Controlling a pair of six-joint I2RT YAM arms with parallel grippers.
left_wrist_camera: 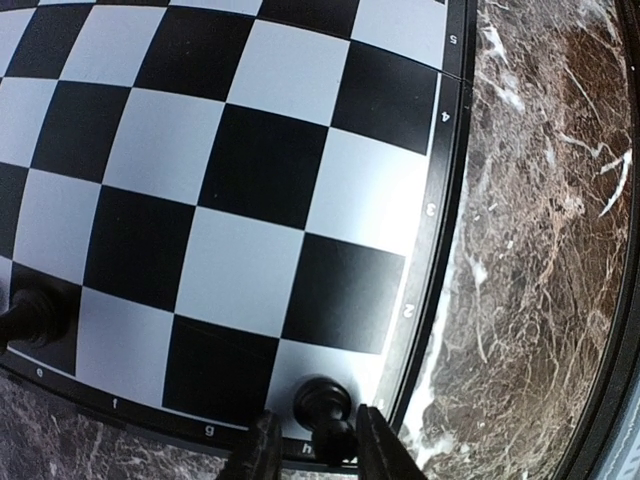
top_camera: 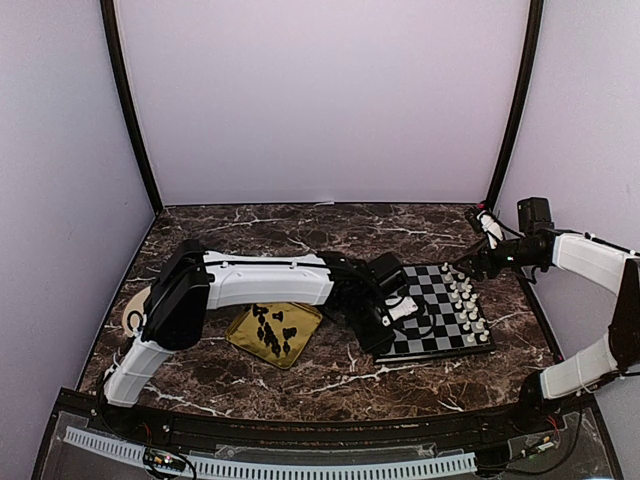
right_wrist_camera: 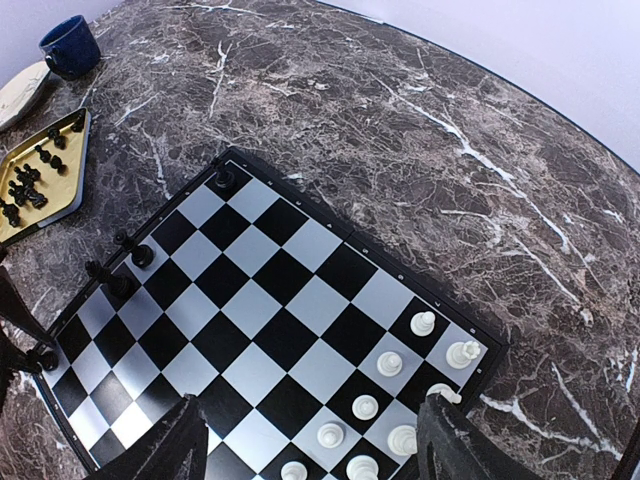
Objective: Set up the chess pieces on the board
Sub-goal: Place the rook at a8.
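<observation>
The board point(top_camera: 440, 290) lies on the dark marble counter point(top_camera: 300, 225), towards its right side. The left arm reaches across to the board's near-left corner. In the left wrist view, the left end effector point(left_wrist_camera: 318, 447) straddles one black piece point(left_wrist_camera: 320, 402) standing on the light corner square by the rim. A finger point(left_wrist_camera: 266, 448) stands close on either side of it. From this angle I cannot tell whether the pads are pinching the piece or have let go, as the gaps are very thin. A second black piece point(left_wrist_camera: 35, 312) stands on a dark square further along the same edge.

The right end effector point(right_wrist_camera: 310, 425) hangs above the far right part of the board with its fingers spread wide and nothing between them. Below it, white pieces point(right_wrist_camera: 389, 363) stand in two rows along the right edge (each on its own square). A few black ones are dotted along the opposite side.

More black pieces point(top_camera: 272, 330) lie in a loose heap on the gold tray point(top_camera: 240, 335), just left of the board. A blue cup point(right_wrist_camera: 70, 45) sits well beyond the tray.
</observation>
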